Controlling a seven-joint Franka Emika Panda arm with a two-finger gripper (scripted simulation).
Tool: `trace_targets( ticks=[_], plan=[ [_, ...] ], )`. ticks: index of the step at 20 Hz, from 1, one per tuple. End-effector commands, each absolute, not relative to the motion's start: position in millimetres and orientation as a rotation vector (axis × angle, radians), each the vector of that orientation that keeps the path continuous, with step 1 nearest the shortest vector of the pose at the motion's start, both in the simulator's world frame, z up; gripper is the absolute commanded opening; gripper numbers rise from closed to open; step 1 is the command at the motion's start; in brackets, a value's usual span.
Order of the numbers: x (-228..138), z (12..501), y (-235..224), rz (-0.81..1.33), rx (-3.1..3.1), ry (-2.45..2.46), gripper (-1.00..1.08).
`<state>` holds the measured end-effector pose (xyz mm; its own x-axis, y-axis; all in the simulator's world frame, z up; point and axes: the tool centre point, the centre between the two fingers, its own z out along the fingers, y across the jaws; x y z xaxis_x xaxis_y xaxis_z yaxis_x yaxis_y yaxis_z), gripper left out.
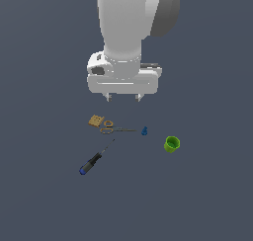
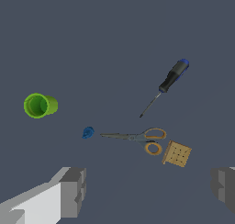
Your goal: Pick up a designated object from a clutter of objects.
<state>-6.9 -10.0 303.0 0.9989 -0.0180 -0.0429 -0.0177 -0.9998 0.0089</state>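
We have the scissors (image 1: 115, 128) lying flat on the dark tabletop (image 1: 207, 200), below the gripper (image 1: 123, 98) and clear of it, with open air between them. The fingers (image 1: 107, 97) are spread wide and hold nothing; in the exterior view we see only 2 short tips poking out under the white hand. The scissors' 2 tan-gold rings point toward the exterior view's left, the thin grey blades toward its right.

Just beside the rings, touching or nearly so, sits the tan tile (image 1: 96, 120). At the blade tips we spot the tiny blue piece (image 1: 144, 131), close but apart. The green cup (image 1: 171, 144) stands upright farther to the exterior view's right, and the screwdriver (image 1: 95, 160) lies nearer the camera, its thin shaft aimed toward the scissors.

The wrist view gives us a closer look at the tile's waffle grid, the cup's open mouth, the scissors' separate rings, and the 2 grey finger pads (image 2: 73, 191) set far apart, the scissors lying roughly between their lines but ahead of them.
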Motion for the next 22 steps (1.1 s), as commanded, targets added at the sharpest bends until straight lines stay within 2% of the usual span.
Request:
trace_targets(
  ticks=[1, 22],
  plan=[
    [-7, 303, -10, -0.067, 3.132, -0.028, 1.0],
    [-10, 282, -7, -0.108, 3.106, 0.068, 1.0]
  ],
)
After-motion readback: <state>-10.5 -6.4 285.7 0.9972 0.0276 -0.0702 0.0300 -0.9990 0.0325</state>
